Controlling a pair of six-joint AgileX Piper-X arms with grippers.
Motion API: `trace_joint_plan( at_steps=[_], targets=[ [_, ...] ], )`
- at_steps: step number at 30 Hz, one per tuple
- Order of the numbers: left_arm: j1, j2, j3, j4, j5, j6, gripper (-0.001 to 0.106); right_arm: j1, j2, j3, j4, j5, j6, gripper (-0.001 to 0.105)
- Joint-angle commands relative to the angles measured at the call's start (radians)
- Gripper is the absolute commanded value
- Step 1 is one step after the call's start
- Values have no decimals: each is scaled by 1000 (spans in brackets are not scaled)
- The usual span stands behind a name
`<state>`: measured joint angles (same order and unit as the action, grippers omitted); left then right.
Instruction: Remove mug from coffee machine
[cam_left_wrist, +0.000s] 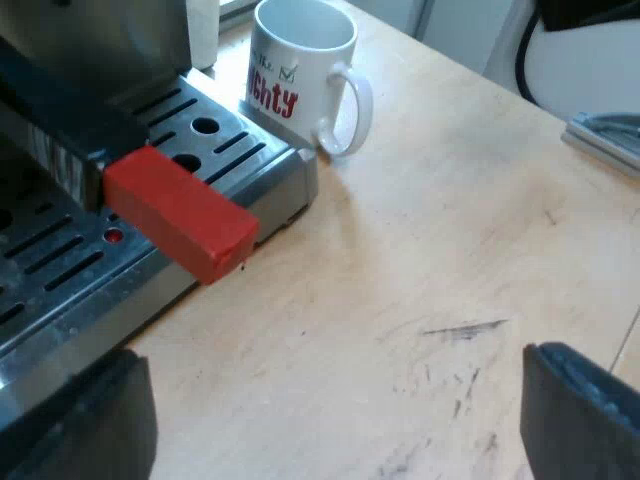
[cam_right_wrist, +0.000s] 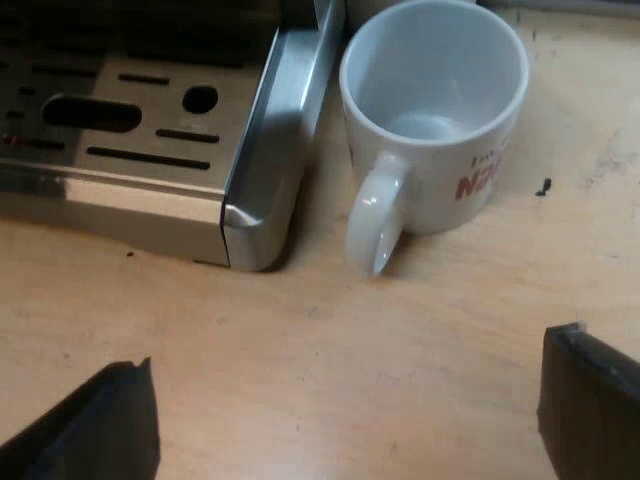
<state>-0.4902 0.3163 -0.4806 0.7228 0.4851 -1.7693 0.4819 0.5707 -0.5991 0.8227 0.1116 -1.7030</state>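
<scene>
The mug (cam_right_wrist: 435, 110) stands upright and empty on the desk (cam_right_wrist: 300, 350), just beside a corner of the coffee machine's tray (cam_right_wrist: 150, 130). It is probably light, stiff, slippery and breakable, so grip the handle (cam_right_wrist: 378, 215). The right gripper (cam_right_wrist: 345, 410) and the left gripper (cam_left_wrist: 335, 410) both gape wide, holding nothing.

Glossy mug (cam_right_wrist: 432, 130), brushed metal tray (cam_right_wrist: 252, 150), scuffed wooden table (cam_right_wrist: 300, 380)

The scuffed wooden counter (cam_right_wrist: 300, 340) lies under my right claw (cam_right_wrist: 345, 425); beyond it the mug (cam_right_wrist: 430, 110) and the espresso machine (cam_right_wrist: 150, 130) stand on the wood, just beside each other.
</scene>
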Motion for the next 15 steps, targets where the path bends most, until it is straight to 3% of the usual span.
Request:
trace_joint_plan(
  at_steps=[1,6,11,12,15],
  targets=[
    [-4,1,-33,26,-3,-16,77,0,-8,-126,214,-21,-2,78],
    [7,1,-85,25,-14,-86,77,0,20,-246,225,-27,-16,78],
    [45,-1,-154,25,-95,-100,77,0,50,-295,237,-39,-16,78],
    [74,-1,-174,25,-109,-112,77,0,143,-374,269,-48,-16,78],
    [154,8,-213,28,-112,-117,77,-2,217,-424,275,-48,-26,78]
  ],
)
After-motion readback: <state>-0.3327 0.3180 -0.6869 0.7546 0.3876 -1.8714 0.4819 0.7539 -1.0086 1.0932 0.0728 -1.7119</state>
